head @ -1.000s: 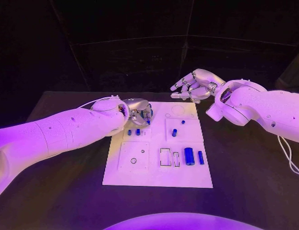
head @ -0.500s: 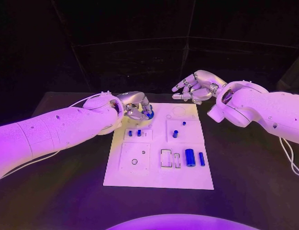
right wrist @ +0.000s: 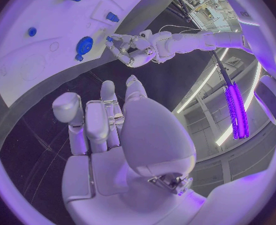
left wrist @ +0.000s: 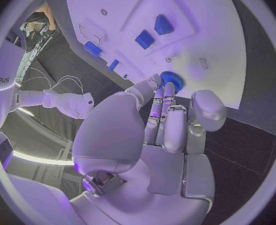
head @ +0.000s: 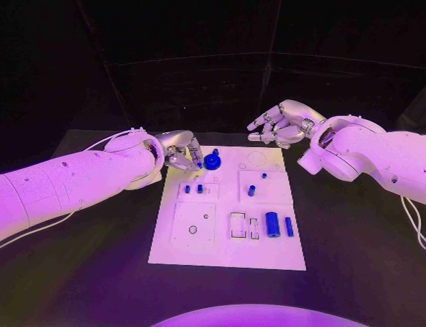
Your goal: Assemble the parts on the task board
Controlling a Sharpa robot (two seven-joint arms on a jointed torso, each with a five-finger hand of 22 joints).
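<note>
White is the task board (head: 227,204) in the head view, lying in the middle of the black table (head: 360,259). The left hand (head: 181,150) was over the board's far left corner a moment ago; now it has pulled back to the left, and a round blue part (head: 212,161) that it covered stands free on the board just beside its fingers. The hand holds a small blue part at its fingertips, and its fingers are loosely bent. The right hand (head: 283,123) has stayed up past the far edge of the board, fingers curled, nothing in them. Nearer on the board, two small blue parts (head: 193,189) stand in one square, two more in the square next to it, and a blue cylinder (head: 270,223) lies by a thin blue piece (head: 287,226). From the left wrist, the fingertips (left wrist: 167,92) reach to the round blue part (left wrist: 172,79); whether they touch it I cannot tell. From the right wrist, the right hand (right wrist: 107,120) hangs over the table, holding nothing, and the left hand (right wrist: 128,47) sits next to the round blue part (right wrist: 84,45).
</note>
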